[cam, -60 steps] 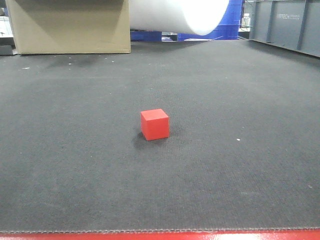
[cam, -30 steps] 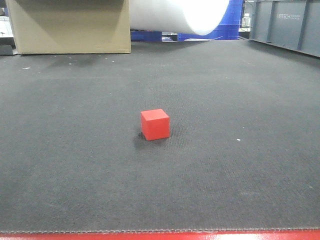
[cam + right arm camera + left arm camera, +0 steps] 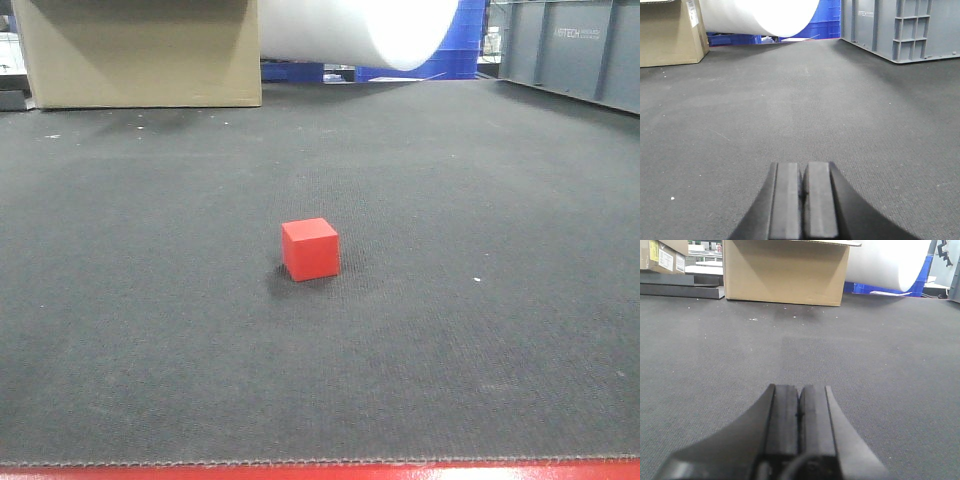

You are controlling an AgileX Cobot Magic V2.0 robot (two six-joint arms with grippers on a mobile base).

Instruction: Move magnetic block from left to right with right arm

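The magnetic block (image 3: 310, 249), a small plain red cube, rests alone on the dark mat (image 3: 480, 180) near the middle of the front view. Neither arm shows in that view. In the left wrist view my left gripper (image 3: 799, 387) is held level well above bare mat, its two black pads pressed together with nothing between them. My right gripper (image 3: 803, 164) looks the same in the right wrist view: pads together, empty, bare mat ahead. The block appears in neither wrist view.
A cardboard box (image 3: 140, 55) stands at the mat's far left, also in the left wrist view (image 3: 785, 272). A big white roll (image 3: 360, 30) lies behind, with blue crates. A grey bin (image 3: 570, 45) bounds the far right. A red strip (image 3: 320, 472) edges the mat's front.
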